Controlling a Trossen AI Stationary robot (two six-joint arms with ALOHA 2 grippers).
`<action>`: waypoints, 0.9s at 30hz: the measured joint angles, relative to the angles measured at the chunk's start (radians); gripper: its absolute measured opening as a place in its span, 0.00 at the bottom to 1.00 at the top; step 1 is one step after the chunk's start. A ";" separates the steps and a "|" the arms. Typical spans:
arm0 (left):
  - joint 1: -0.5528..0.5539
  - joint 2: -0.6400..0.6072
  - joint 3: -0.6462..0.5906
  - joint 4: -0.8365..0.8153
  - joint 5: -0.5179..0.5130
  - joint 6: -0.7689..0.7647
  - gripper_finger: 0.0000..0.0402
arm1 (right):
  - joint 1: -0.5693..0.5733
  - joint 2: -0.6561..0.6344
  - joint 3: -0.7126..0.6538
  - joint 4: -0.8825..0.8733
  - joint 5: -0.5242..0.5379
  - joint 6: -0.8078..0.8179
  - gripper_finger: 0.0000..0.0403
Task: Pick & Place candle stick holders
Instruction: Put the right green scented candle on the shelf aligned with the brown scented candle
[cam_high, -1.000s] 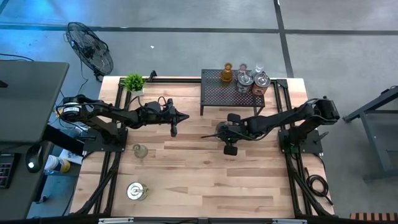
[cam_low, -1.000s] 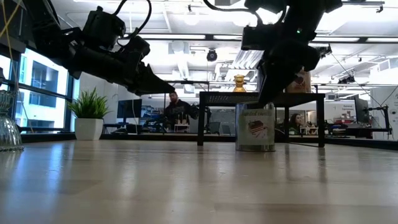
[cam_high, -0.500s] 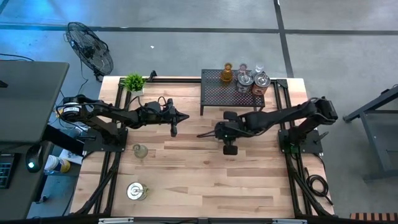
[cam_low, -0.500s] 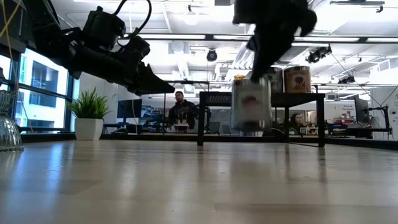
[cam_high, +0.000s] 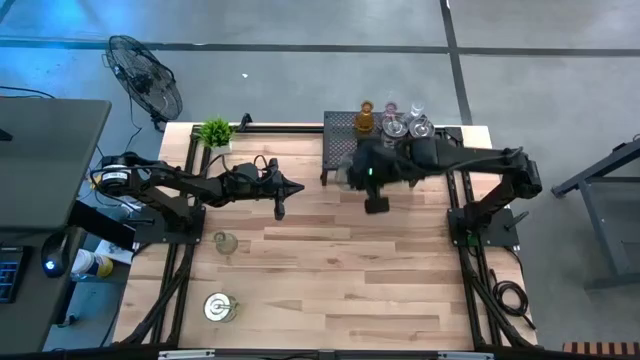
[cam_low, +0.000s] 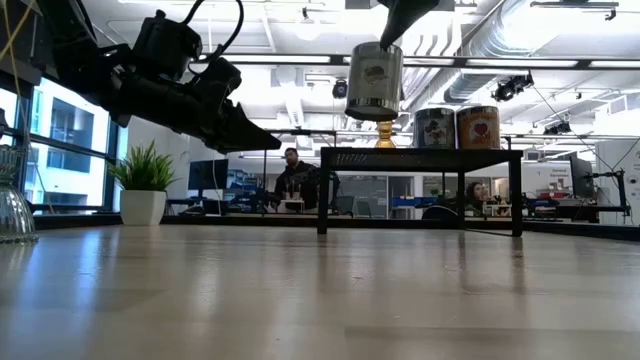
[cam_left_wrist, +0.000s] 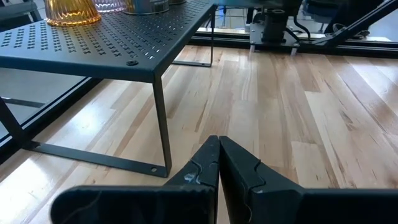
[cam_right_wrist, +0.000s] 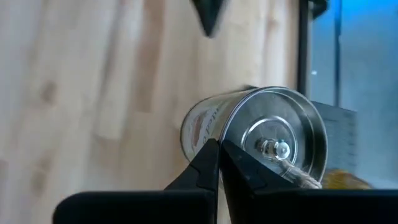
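My right gripper (cam_right_wrist: 219, 155) is shut on a squat silver holder with a printed label (cam_low: 373, 80), held high by the near left part of the black mesh rack (cam_high: 340, 140). On the rack stand an amber glass holder (cam_high: 365, 118), a clear glass one (cam_high: 390, 110) and two silver ones (cam_high: 420, 128). A pale green glass holder (cam_high: 226, 242) and a silver one (cam_high: 219, 307) stand on the table at the near left. My left gripper (cam_high: 300, 188) is shut and empty, above the table left of the rack. My right gripper pinches the silver holder at the rim of its top (cam_right_wrist: 214, 146), between the two fingers. The fingers come from above (cam_low: 392, 18). The holder hangs below them, nearly upright, lifted clear of the table and higher than the rack's top.
A small green potted plant (cam_high: 215, 132) stands at the far left corner. The rack's legs (cam_left_wrist: 163, 134) stand on the wood just ahead of my left gripper. People show in the room beyond the table (cam_low: 292, 180). Bare wood lies across the table's middle and near right.
My right gripper has risen and gone toward the table's far edge, to the rack, carrying the silver holder. The holder stood on the table a second ago and is now lifted clear, above rack height.
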 joint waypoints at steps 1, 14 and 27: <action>0.000 0.000 0.000 0.000 0.000 0.000 0.01 | -0.027 0.000 0.010 -0.015 -0.002 -0.038 0.00; 0.000 0.000 0.000 0.001 0.000 0.000 0.01 | -0.315 0.001 0.002 -0.034 -0.151 -0.377 0.00; 0.000 0.000 0.000 0.001 0.000 0.002 0.01 | -0.387 0.020 0.002 -0.042 -0.193 -0.414 0.00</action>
